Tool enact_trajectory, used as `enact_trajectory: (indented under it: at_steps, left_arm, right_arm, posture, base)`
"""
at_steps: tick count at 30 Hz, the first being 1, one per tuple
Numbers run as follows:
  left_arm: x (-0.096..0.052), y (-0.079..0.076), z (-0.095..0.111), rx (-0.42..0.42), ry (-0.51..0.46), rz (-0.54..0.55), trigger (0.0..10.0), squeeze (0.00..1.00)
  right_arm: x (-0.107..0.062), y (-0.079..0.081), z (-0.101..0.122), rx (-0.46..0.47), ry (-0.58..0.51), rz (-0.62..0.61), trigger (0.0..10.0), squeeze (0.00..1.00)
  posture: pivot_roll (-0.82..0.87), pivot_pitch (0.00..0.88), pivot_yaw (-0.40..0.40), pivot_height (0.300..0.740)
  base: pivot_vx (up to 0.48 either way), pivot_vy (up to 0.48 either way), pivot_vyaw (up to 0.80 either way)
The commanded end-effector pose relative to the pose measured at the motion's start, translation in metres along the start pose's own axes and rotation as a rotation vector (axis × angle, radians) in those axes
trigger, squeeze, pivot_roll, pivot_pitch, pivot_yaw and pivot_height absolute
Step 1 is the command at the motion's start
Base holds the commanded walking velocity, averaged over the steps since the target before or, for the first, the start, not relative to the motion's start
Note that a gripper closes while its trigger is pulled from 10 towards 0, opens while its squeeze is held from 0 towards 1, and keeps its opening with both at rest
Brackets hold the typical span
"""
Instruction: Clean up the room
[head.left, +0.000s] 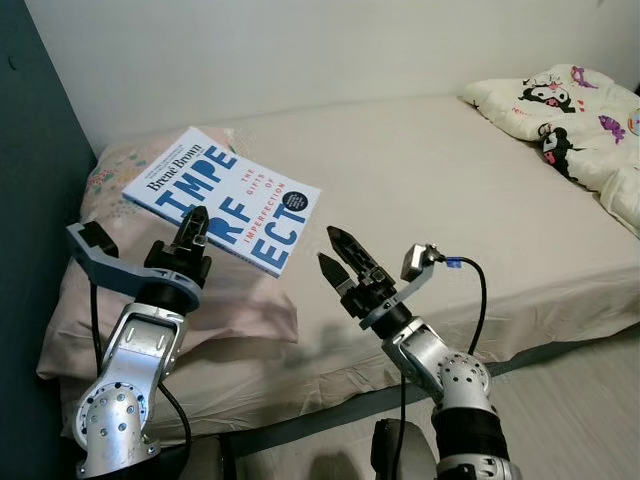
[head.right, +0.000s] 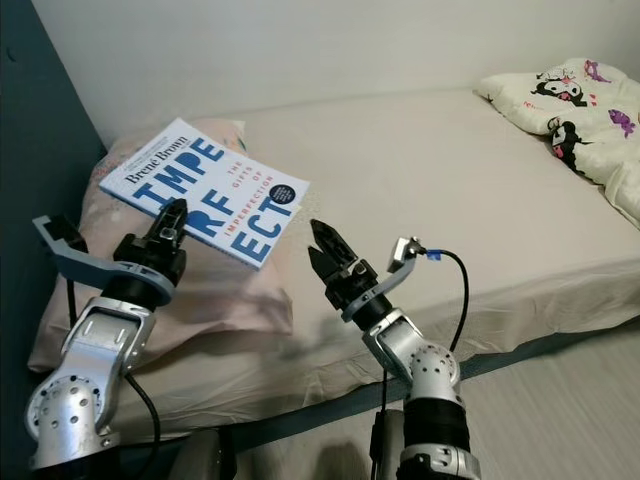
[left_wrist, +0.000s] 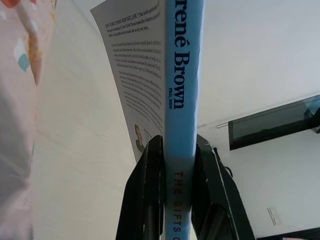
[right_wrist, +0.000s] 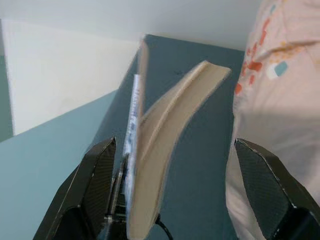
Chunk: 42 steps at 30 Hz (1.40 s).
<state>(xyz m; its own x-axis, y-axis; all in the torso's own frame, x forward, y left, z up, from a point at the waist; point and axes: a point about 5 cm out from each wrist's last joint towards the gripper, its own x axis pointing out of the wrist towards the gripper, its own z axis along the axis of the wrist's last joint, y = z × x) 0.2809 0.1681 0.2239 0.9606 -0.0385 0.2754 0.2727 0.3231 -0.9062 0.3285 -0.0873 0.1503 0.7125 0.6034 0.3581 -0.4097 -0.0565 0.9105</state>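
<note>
Clamping the spine end of a blue and white paperback book (head.left: 225, 197), my left gripper (head.left: 192, 232) holds it lifted above the pink patterned pillow (head.left: 190, 300) at the head of the bed, at about ten o'clock in my head view. The cover faces up there, with the author's name and large blue letters readable. My left wrist view adds the close detail: both black fingers (left_wrist: 146, 200) press flat against the two sides of the light blue spine, with the back cover's small print and the pillow's edge beyond.

My right gripper (head.left: 333, 255) hovers at about six o'clock, just beside the book's free corner, jaws spread apart and holding nothing. Its wrist view gives the far side of the book: the page block seen edge-on and bowed, the covers slightly fanned, the dark teal wall (right_wrist: 200, 150) behind and the pillow at three o'clock.

The beige mattress (head.left: 430, 190) stretches out toward one o'clock. A cream quilt with cartoon prints (head.left: 570, 115) lies bunched at two o'clock, well apart from both grippers.
</note>
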Motion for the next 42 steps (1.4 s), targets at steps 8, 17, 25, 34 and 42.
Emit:
enact_trajectory:
  at_steps: [8,17,25,34,42]
  left_arm:
    - [-0.003,-0.010,0.001,0.004,0.006,-0.055,10.0,0.00]
    - [-0.005,-0.006,-0.001,0.020,0.019,-0.041,10.0,0.00]
    - [-0.003,-0.003,-0.001,0.021,0.012,-0.024,10.0,0.00]
    - [-0.002,-0.003,-0.003,0.027,0.022,-0.026,10.0,0.00]
    - [-0.004,-0.003,-0.001,0.025,0.012,-0.024,10.0,0.00]
  right_arm:
    - [0.018,0.002,-0.020,0.005,0.140,0.022,10.0,1.00]
    - [0.013,0.003,-0.033,-0.053,0.243,0.034,10.0,1.00]
    - [0.004,0.004,-0.035,-0.042,0.241,0.052,10.0,1.00]
    - [-0.002,0.019,-0.040,-0.039,0.290,0.169,10.0,1.00]
    - [0.000,0.015,-0.040,-0.068,0.277,0.125,10.0,1.00]
  posture:
    - [0.07,0.165,-0.022,0.577]
    - [0.06,0.157,-0.026,0.577]
    - [0.06,0.153,-0.021,0.577]
    - [0.06,0.155,-0.018,0.577]
    - [0.06,0.158,-0.022,0.577]
  base:
    - [0.000,0.000,0.00]
    - [0.000,0.000,0.00]
    - [0.000,0.000,0.00]
    - [0.000,0.000,0.00]
    - [0.000,0.000,0.00]
